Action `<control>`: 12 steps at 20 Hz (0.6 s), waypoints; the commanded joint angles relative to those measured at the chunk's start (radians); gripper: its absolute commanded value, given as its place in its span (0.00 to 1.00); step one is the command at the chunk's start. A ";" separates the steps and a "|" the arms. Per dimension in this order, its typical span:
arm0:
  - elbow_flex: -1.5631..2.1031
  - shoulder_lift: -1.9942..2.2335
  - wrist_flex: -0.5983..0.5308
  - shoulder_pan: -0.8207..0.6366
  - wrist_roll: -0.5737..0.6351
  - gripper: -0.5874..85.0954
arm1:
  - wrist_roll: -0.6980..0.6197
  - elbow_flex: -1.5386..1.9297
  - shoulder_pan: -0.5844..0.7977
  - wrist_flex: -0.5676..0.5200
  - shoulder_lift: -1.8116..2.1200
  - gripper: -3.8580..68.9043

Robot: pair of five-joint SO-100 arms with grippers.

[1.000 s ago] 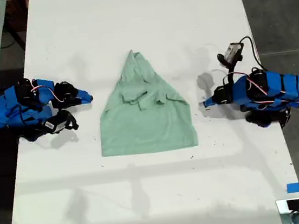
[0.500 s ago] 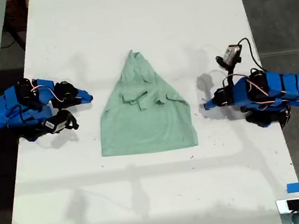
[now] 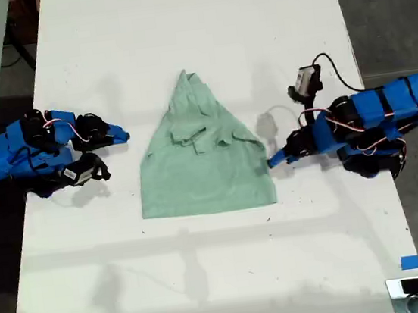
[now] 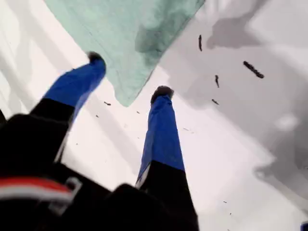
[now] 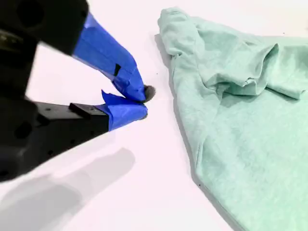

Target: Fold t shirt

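Resting on the white table (image 3: 177, 23) near the exterior view's left edge, my second gripper (image 3: 120, 134), jaws pressed together, well apart from the t shirt (image 3: 203, 172). Lying mid-table, that shirt, bare surface all around it. Hovering at its hem corner toward the exterior view's right, my first gripper (image 3: 272, 162), jaws spread, straddling the corner.

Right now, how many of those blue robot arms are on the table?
2. One lies at the exterior view's left, my second pincer shut beside the t shirt. The other is at that view's right, my first pincer open at the shirt's corner.
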 commanded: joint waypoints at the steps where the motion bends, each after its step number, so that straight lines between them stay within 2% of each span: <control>1: 0.012 0.006 -0.020 -0.003 0.000 0.01 | 0.051 -0.170 -0.038 -0.037 -0.227 0.49; 4: 0.012 0.006 -0.020 -0.002 0.000 0.01 | 0.054 -0.153 -0.028 -0.141 -0.342 0.50; 9: 0.012 0.006 -0.020 0.002 0.000 0.01 | 0.041 0.032 0.037 -0.390 -0.383 0.43; 12: 0.012 0.006 -0.020 0.002 0.000 0.01 | 0.023 0.054 0.061 -0.463 -0.457 0.39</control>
